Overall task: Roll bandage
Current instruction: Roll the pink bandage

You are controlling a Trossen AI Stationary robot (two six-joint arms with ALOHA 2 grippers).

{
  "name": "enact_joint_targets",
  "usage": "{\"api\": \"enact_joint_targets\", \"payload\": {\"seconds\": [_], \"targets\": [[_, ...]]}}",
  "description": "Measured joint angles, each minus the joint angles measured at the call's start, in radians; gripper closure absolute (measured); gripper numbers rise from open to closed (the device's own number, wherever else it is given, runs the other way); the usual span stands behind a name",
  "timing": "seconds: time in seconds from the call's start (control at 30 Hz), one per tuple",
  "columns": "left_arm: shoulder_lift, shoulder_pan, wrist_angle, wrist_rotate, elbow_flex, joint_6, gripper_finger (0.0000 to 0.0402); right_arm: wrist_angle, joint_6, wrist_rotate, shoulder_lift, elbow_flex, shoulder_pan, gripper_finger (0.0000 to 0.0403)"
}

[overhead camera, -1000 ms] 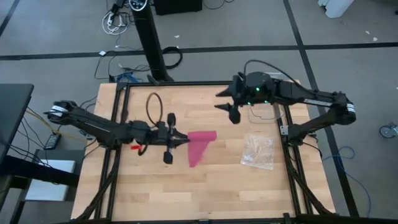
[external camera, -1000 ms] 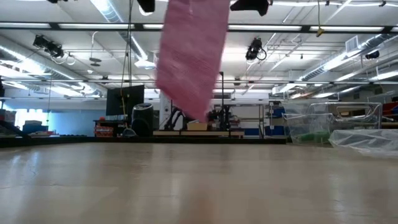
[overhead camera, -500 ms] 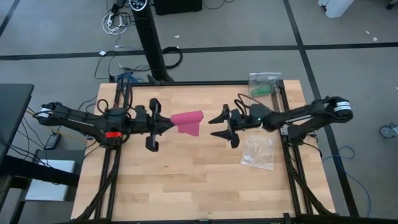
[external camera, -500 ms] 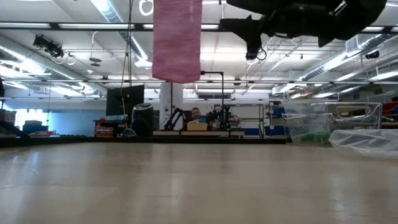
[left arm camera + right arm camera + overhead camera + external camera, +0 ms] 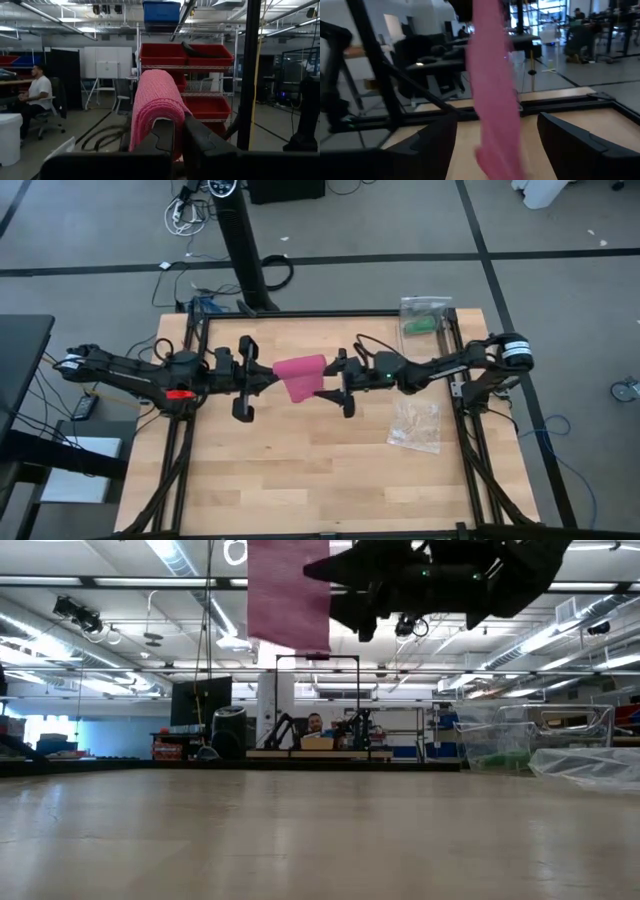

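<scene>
**Q:** What does the high view give you?

**A:** My left gripper (image 5: 268, 377) is pinched onto one end of the bandage (image 5: 301, 375), which hangs above the middle of the table (image 5: 300, 470). My right gripper (image 5: 330, 380) is at the strip's other side, its 2 fingers spread, nothing in them yet.

**Q:** And the low view?

**A:** The bandage (image 5: 288, 595) dangles as a flat pink strip, well clear of the table (image 5: 320, 840). My right gripper (image 5: 345, 585) sits just beside its lower end; I cannot tell if it touches. A plastic bag (image 5: 590, 765) lies off to the side.

**Q:** Left wrist view?

**A:** The bandage (image 5: 155, 107) is wound in a roll that sticks out ahead of my left fingers, which are clamped on the cloth.

**Q:** Right wrist view?

**A:** The bandage (image 5: 495, 100) hangs between my 2 spread fingers (image 5: 432, 142), neither visibly pressing it.

**Q:** How will it handle?

**A:** Light, soft and stretchy, I judge. It will sag and twist freely. I would grip the free lower end across its full width, so it rolls evenly rather than bunching.
</scene>
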Motion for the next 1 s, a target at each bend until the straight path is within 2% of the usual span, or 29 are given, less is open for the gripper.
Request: {"api": "enact_joint_targets", "payload": {"seconds": [0.13,0.23,0.33,0.47,0.5,0.8,1.0], "targets": [[0.000,0.000,-0.016,0.010,0.023,0.028,0.0382,-0.003,-0.003,0.003,0.041,0.023,0.002,0.0148],[-0.005,0.000,-0.020,0.009,0.037,0.053,0.0382,-0.004,0.002,0.002,0.070,0.028,0.015,0.0192],[-0.009,0.001,-0.017,-0.013,0.044,0.081,0.0382,0.012,0.002,0.003,0.084,0.027,0.033,0.0259],[-0.032,0.001,-0.061,-0.078,0.043,0.125,0.0382,0.027,-0.020,0.026,0.084,0.027,0.074,0.0371],[-0.041,0.001,-0.070,-0.099,0.043,0.133,0.0382,0.029,-0.031,0.031,0.084,0.027,0.085,0.0386],[-0.114,0.012,-0.168,-0.272,0.039,0.229,0.0382,0.028,-0.022,0.012,0.082,0.027,0.177,0.0398],[-0.179,0.056,-0.184,-0.326,-0.035,0.232,0.0382,0.025,0.016,-0.008,0.081,0.027,0.249,0.0400]]}}
